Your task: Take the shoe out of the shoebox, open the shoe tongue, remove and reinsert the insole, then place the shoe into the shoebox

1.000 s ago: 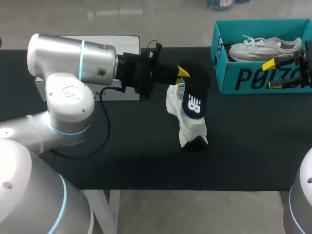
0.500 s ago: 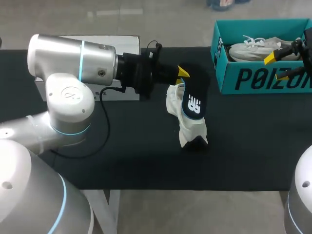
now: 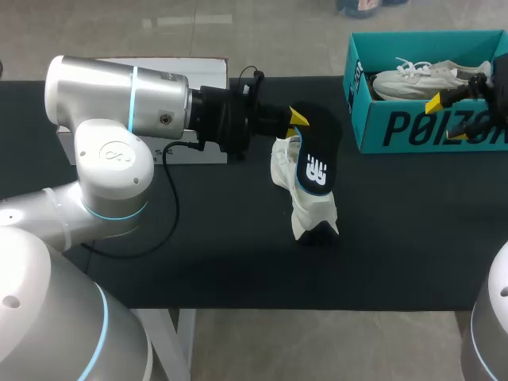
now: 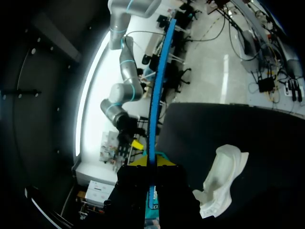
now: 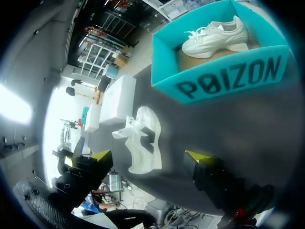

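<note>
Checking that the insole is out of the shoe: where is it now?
In the head view the insole is near the table's middle, clamped in the left gripper, close by the white shoe on the table and left of the teal shoebox.

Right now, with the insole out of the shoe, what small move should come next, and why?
Probably lower the left gripper to steer the insole back into the shoe: the insole hangs clamped just above it, while the right gripper is open by the shoebox.
</note>
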Controlling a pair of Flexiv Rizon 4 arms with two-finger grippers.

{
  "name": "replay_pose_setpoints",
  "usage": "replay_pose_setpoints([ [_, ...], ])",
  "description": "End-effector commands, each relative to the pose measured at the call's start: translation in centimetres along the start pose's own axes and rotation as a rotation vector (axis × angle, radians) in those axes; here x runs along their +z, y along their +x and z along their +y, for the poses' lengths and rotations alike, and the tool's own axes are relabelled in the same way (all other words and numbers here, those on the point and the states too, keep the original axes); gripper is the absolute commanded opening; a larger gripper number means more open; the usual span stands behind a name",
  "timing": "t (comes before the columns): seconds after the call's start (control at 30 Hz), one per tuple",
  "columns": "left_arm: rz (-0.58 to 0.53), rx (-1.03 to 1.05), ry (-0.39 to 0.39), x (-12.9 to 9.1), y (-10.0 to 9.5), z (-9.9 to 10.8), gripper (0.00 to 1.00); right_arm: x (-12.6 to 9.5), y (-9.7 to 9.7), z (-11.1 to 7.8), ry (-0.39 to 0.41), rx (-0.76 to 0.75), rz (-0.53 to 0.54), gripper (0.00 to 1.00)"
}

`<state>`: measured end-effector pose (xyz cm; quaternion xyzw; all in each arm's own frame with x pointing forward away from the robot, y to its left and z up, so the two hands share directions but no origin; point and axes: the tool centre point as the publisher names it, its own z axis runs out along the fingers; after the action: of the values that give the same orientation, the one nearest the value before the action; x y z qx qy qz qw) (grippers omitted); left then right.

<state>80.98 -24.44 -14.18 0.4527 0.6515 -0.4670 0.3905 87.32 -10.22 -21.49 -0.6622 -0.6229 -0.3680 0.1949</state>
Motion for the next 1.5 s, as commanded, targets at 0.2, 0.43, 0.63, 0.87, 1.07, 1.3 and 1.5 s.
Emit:
replay_pose_setpoints([
  [0.2,0.114,-0.134,-0.029,-0.1,1.7,-1.0,0.00,-0.2,-0.4,0.7,0.043,-0.004,-0.052,1.00],
  [0.43,0.199,-0.262,-0.001,-0.6,3.8,-2.2,0.00,-0.2,-0.4,0.7,0.043,-0.004,-0.052,1.00],
  [0.63,0.199,-0.262,-0.001,-0.6,3.8,-2.2,0.00,-0.2,-0.4,0.7,0.043,-0.004,-0.052,1.00],
  [0.87,0.216,-0.192,-0.030,0.8,4.0,-1.5,0.00,-0.2,-0.4,0.7,0.043,-0.004,-0.052,1.00],
  [1.07,0.231,-0.188,-0.024,2.1,7.8,-0.7,0.00,-0.2,-0.4,0.7,0.043,-0.004,-0.052,1.00],
  [1.3,0.285,-0.241,0.014,3.2,10.7,-0.7,0.00,-0.2,-0.4,0.7,0.043,-0.004,-0.052,1.00],
  [1.5,0.313,-0.267,0.024,4.2,11.7,-0.1,0.00,-0.2,-0.4,0.7,0.043,-0.004,-0.052,1.00],
])
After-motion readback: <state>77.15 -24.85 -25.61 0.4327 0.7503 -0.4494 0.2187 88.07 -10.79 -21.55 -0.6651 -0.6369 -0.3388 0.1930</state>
